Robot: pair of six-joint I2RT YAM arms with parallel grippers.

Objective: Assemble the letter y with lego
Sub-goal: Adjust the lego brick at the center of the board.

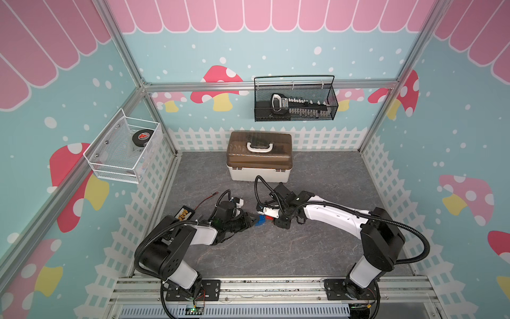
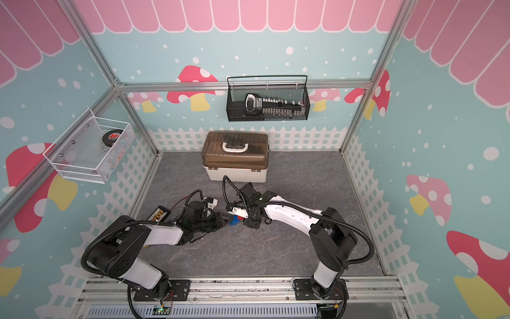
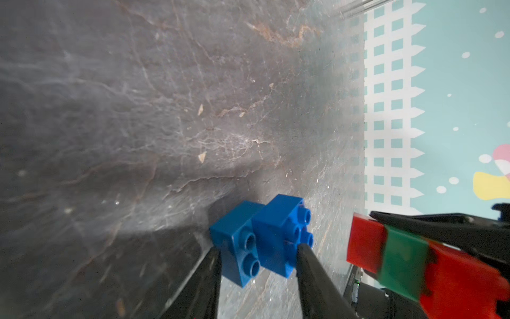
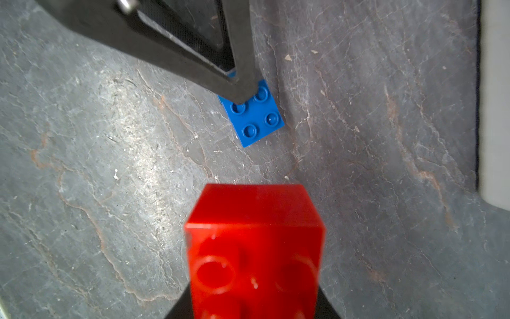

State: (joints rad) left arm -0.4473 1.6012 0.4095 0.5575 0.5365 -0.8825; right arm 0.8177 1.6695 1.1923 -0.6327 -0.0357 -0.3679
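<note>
Two blue lego bricks (image 3: 256, 240) sit joined and offset on the grey table (image 1: 276, 248), studs up, seen in both top views (image 2: 234, 221). My left gripper (image 3: 259, 258) reaches in low from the left. Its fingertips (image 3: 303, 254) are part open at the blue pair. My right gripper (image 4: 252, 306) is shut on a stack of red (image 3: 364, 243), dark green (image 3: 403, 256) and red (image 4: 254, 248) lego, held just right of the blue pair (image 1: 269, 218). No whole letter y is in view.
A white toolbox with a brown lid (image 1: 259, 157) stands at the back of the table. A black mesh basket (image 1: 295, 99) hangs on the back wall and a white one (image 1: 124, 149) on the left wall. A small black-and-yellow device (image 1: 184, 214) with a red wire lies behind the left arm.
</note>
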